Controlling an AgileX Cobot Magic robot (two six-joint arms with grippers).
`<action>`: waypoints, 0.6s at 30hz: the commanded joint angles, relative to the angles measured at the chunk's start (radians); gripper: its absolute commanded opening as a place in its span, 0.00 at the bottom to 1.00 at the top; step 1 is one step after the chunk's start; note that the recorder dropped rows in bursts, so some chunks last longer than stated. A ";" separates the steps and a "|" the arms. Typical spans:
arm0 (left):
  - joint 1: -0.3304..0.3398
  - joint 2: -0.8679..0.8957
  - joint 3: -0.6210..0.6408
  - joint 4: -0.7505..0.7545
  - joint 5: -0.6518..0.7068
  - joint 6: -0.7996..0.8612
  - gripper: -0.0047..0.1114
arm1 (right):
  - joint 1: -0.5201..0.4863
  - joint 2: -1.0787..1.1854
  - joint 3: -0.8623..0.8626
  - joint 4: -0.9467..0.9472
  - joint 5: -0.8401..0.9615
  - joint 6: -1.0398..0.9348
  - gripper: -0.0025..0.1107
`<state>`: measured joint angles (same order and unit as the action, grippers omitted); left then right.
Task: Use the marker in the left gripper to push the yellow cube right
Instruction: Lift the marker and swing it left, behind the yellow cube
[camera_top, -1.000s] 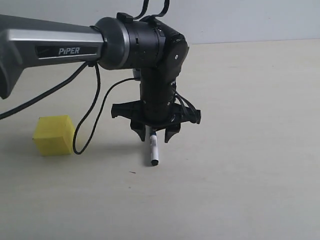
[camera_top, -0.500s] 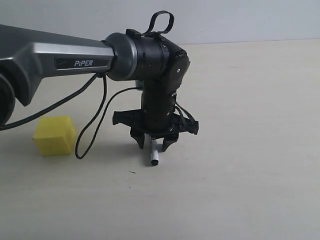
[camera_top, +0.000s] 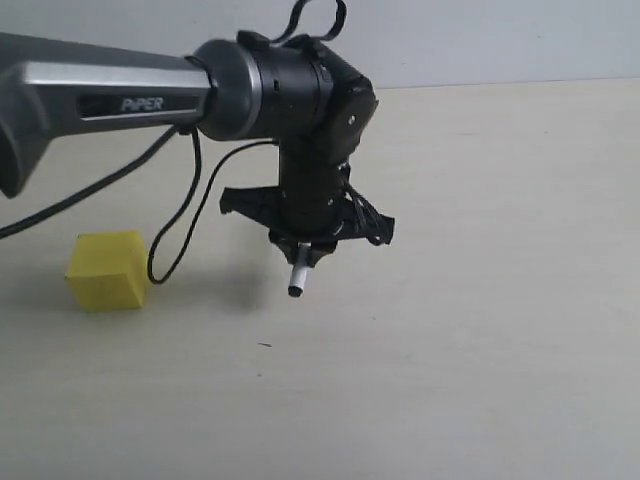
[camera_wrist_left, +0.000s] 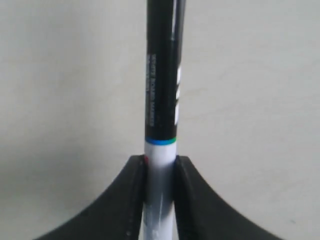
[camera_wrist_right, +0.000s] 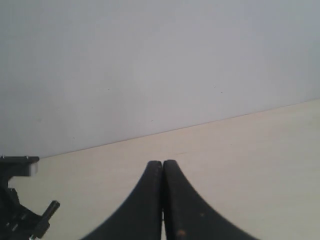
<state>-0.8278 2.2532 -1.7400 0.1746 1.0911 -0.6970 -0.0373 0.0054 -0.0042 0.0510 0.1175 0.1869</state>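
Yellow cube (camera_top: 107, 270): rests on the table (camera_top: 480, 350), well apart from the left pincer (camera_top: 303, 255) and off to its left in the exterior view; nothing touches it.
Grip: the left pincer is clenched on the marker (camera_top: 297, 280). The wrist view shows the white barrel wedged between the jaws, with the dark printed length running out beyond them.
Marker pose: it hangs below the pincer, slightly tilted, and its end seems clear of the table.
Other arm: the right pincer (camera_wrist_right: 163, 167) is pressed closed on nothing, away from the work.
Done: the marker is in hand, apparently nothing more.
Left: likely the whole push. The marker has to go to the side of the cube farthest from the pincer, come down, then sweep right.
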 joint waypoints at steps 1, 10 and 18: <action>-0.003 -0.137 -0.005 0.025 0.022 0.269 0.04 | -0.006 -0.005 0.004 0.003 -0.008 -0.002 0.02; 0.020 -0.428 0.006 0.065 0.130 0.676 0.04 | -0.006 -0.005 0.004 0.003 -0.008 -0.002 0.02; 0.052 -0.618 0.197 0.066 0.130 0.751 0.04 | -0.006 -0.005 0.004 0.003 -0.008 -0.002 0.02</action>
<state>-0.7811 1.6990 -1.6174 0.2367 1.2130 0.0382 -0.0373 0.0054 -0.0042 0.0556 0.1175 0.1869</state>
